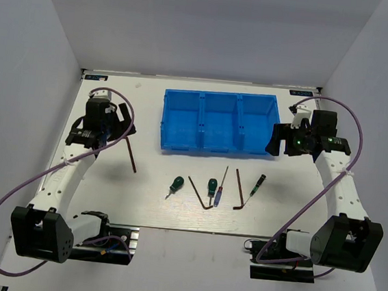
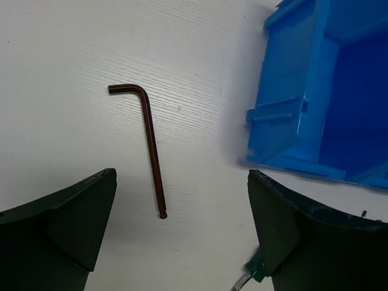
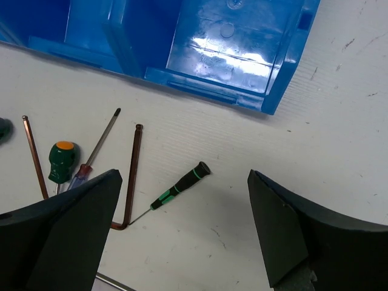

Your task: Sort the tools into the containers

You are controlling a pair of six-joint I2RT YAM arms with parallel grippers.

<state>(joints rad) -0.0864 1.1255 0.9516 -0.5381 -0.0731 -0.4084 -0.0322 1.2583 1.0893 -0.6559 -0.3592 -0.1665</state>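
Observation:
The blue three-compartment tray lies at the table's back middle, with nothing in it. Six tools lie in a row in front of it: a green-handled screwdriver, a hex key, a second green-handled screwdriver, a slim screwdriver, a hex key and a dark slim screwdriver. Another hex key lies apart at the left. My left gripper hangs open and empty above that hex key. My right gripper is open and empty above the dark screwdriver.
In the left wrist view the tray's corner is at the right. In the right wrist view the tray's right compartment is at the top, and a hex key and an orange-capped green screwdriver lie at the left.

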